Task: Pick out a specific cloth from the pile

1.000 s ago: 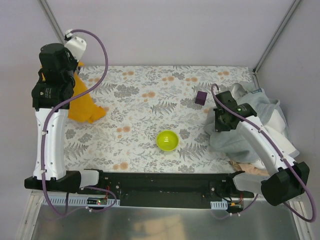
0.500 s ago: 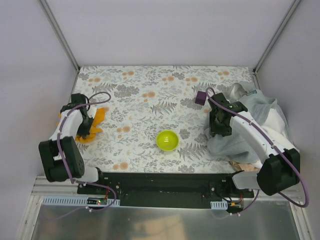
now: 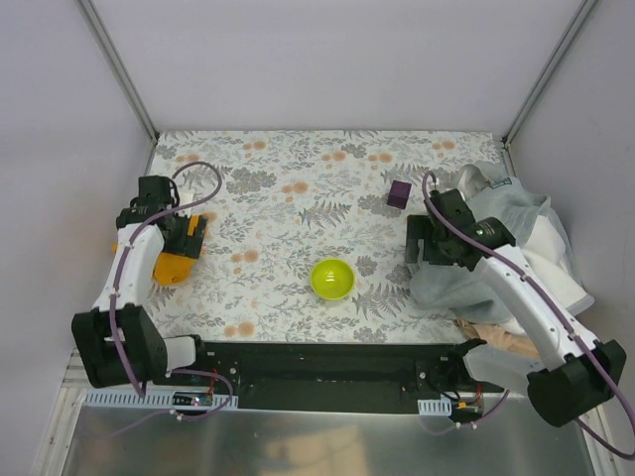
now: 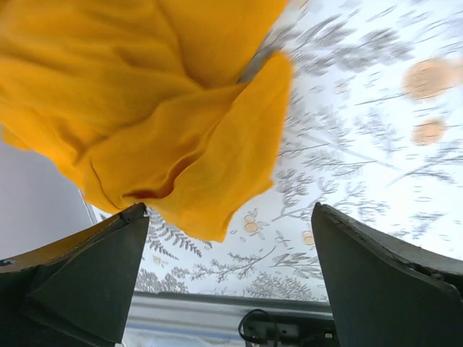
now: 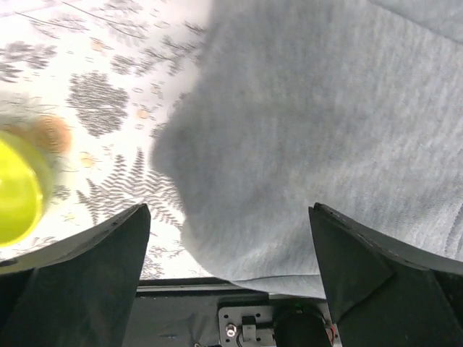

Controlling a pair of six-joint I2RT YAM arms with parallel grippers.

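The orange-yellow cloth lies crumpled on the flowered table near its left edge, and in the top view only parts of the cloth show beside the arm. My left gripper hovers right over it, open, with nothing between its fingers. The pile sits at the right edge, mostly a large grey cloth. My right gripper stands open over the grey cloth's left edge, holding nothing. Its midpoint is just above the fabric.
A lime-green bowl stands mid-table toward the front, and the bowl shows again at the left of the right wrist view. A small purple block sits left of the pile. Beige-tan fabric pokes out at the pile's near side.
The left arm came down from a raised pose with the orange cloth hanging, laid it on the table and opened. The right gripper opened above the grey cloth.
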